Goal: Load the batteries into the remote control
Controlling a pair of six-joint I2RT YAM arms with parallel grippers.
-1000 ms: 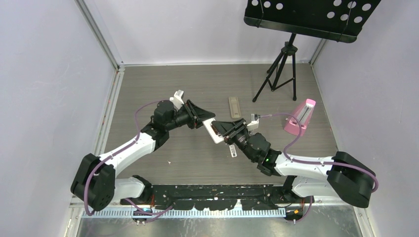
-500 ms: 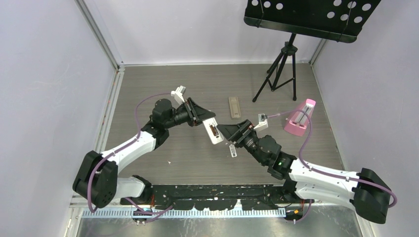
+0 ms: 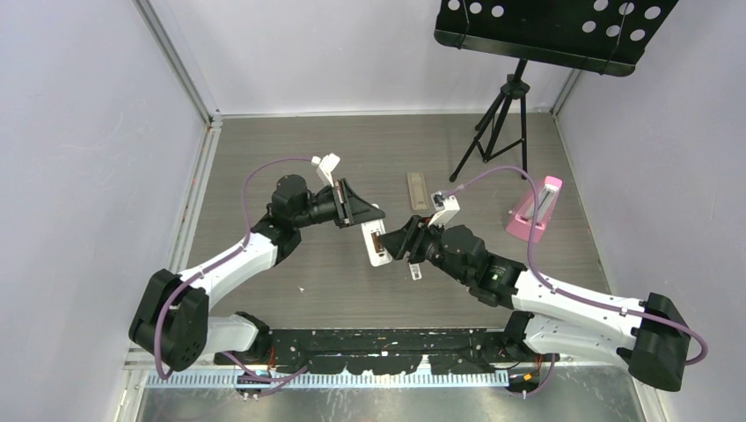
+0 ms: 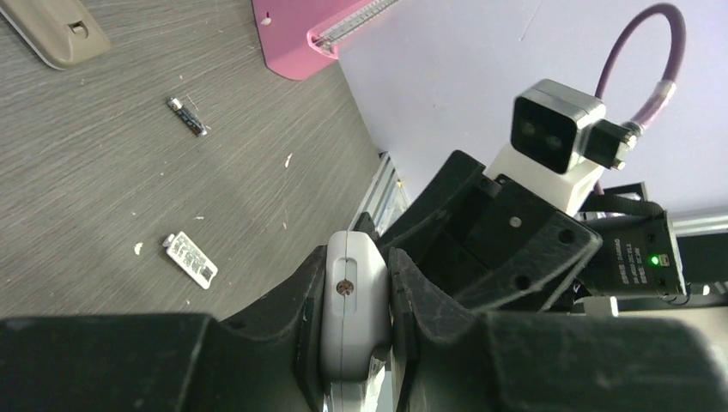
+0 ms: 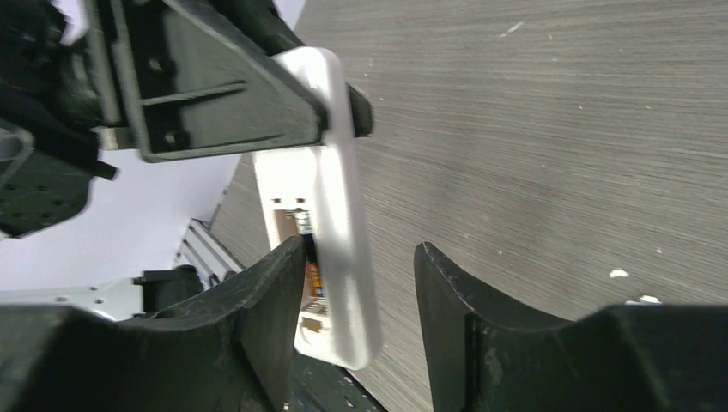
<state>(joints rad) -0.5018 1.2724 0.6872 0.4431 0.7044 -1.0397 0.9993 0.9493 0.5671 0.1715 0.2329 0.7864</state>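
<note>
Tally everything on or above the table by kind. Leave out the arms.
Batteries: 2, one loose, one loaded
Remote control: 1
Tan strip: 1
Pink wedge: 1
White labelled bar: 1
Music stand: 1
Total: 7

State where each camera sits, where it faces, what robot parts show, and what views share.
Top external: above and behind, facing down at the table; both arms, left hand holding the slim white remote control, right hand beside it.
Left wrist: on the left arm, facing along its fingers at the remote and pink wedge-shaped object.
Right wrist: on the right arm, facing its fingers and the remote.
Shared: all show the remote.
</note>
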